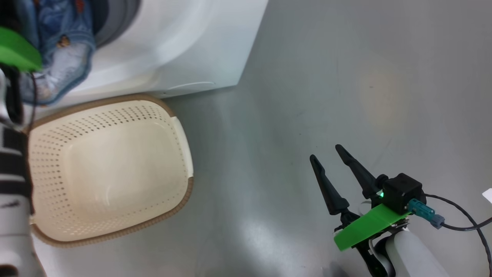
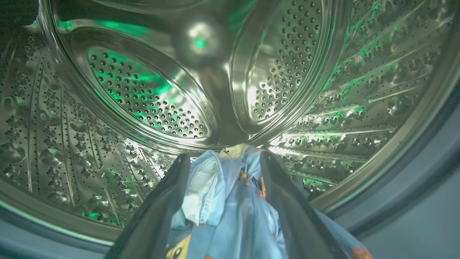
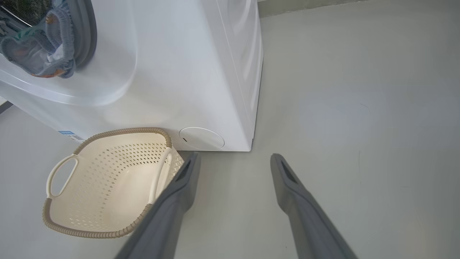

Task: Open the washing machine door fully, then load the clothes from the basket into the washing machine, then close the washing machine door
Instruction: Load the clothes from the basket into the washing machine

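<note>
Clothes (image 2: 233, 201) of soft blue fabric printed with small orange figures, bunched with a pale blue piece, lie between the two long dark fingers of the left pincer (image 2: 224, 158). It reaches into the mouth of the big white front-loading washing machine (image 1: 184, 46). We see its fingers spread wide, the cloth lying loose between them rather than pinched, which we read as the let-go of a load. Beyond the fingertips curves the perforated steel drum (image 2: 143, 90), bare where we can see it, so the bundle sits at the front, just under the pincer.

On the head view a fold of the same fabric droops beside the left pincer's green wrist plate (image 1: 15, 50). It hangs out over the grey-blue rubber gasket ring (image 3: 86, 32). In our judgement that overhang would snag at closing and wants a push deeper.

Left of the right pincer (image 1: 326, 152) and slightly ahead of it stands the small rectangular cream plastic basket (image 1: 115, 173), with perforated sides and a woven-look brown rim. It sits against the washer's foot with nothing in it, so we judge loading nearly done. The right pincer, fingers spread and holding nothing, hangs over the pale grey floor (image 1: 326, 77), well apart from the basket. We take it to be parked there to leave the left arm room.
</note>
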`<state>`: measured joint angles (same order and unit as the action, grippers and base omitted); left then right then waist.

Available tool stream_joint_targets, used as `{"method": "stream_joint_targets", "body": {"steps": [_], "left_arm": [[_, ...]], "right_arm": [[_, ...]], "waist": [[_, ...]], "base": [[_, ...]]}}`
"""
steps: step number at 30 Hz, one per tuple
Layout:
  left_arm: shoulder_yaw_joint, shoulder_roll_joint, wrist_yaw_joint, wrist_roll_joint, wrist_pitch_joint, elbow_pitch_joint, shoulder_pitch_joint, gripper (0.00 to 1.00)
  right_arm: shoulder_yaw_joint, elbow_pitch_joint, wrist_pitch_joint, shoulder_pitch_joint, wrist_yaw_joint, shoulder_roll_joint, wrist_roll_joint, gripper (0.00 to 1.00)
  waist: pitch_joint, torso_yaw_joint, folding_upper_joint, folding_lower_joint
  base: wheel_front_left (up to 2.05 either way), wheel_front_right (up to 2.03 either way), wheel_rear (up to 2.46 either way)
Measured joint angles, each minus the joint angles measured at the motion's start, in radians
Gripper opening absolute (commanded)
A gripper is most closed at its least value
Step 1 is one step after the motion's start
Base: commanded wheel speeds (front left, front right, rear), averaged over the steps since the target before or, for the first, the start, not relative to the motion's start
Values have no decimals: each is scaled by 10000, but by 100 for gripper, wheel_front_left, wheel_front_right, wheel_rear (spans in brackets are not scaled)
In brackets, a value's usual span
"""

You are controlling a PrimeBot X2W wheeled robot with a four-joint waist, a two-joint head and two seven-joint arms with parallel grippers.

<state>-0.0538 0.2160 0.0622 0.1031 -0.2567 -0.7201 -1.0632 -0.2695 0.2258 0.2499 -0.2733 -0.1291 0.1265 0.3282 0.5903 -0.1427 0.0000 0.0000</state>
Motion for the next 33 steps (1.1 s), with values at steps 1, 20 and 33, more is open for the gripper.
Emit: {"method": "stream_joint_targets", "body": {"steps": [1, 20, 33], "left_arm": [[21, -36, 17, 0, 0, 81, 170, 100], [-318, -790, -54, 349, 0, 2989, 3949, 100], [-777, -1289, -242, 395, 0, 4541, 6132, 100]], "right_arm": [[12, 0, 0, 0, 0, 15, 0, 100], [105, 6, 0, 128, 0, 163, 0, 100], [121, 4, 0, 335, 0, 255, 0, 100]], "waist": [[-51, 47, 0, 0], [-880, 551, 0, 0], [-1062, 684, 0, 0]], "base": [[0, 0, 0], [0, 0, 0], [0, 0, 0]]}}
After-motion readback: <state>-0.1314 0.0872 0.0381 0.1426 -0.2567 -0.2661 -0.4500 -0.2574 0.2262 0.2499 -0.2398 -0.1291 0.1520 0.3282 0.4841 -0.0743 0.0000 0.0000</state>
